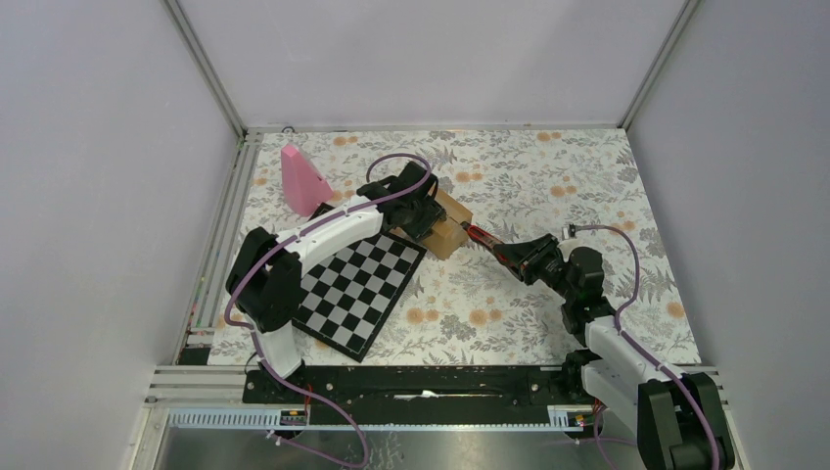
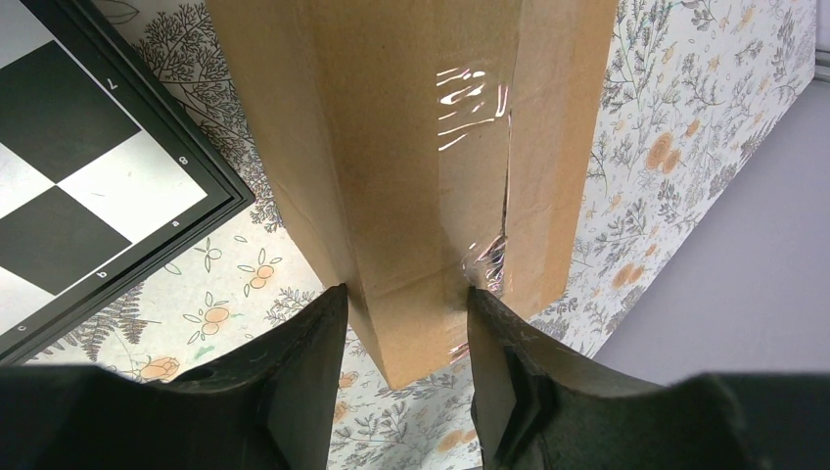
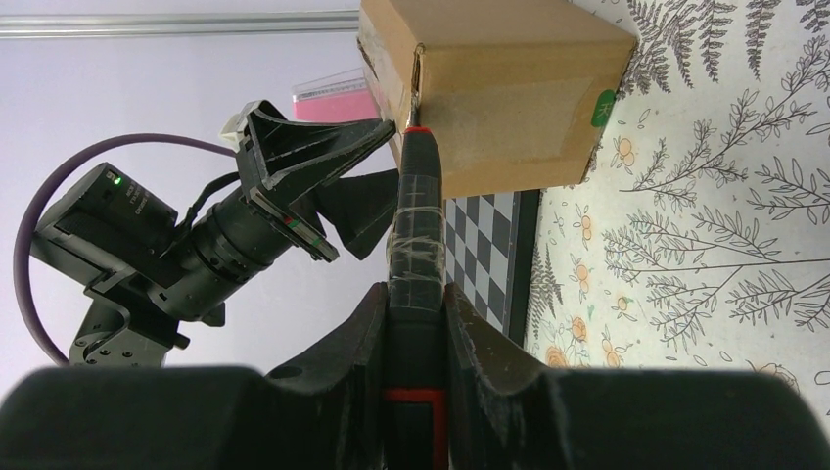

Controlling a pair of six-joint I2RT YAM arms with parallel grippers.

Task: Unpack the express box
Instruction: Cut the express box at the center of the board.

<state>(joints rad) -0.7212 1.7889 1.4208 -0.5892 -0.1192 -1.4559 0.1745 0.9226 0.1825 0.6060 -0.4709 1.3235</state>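
White coordinate marks are showing on the black frame (image 2: 147, 119) of the chessboard (image 2: 69, 186) in the left wrist view. A 7 and an 8 are running along one edge. The letters a, b and c are running along the adjoining edge. Both rows are meeting at the board's far right corner, just beside the express box (image 3: 509, 108). A small green sticker (image 3: 605, 106) is sitting on one face of the box in the right wrist view, with any print on it appearing too small to read.
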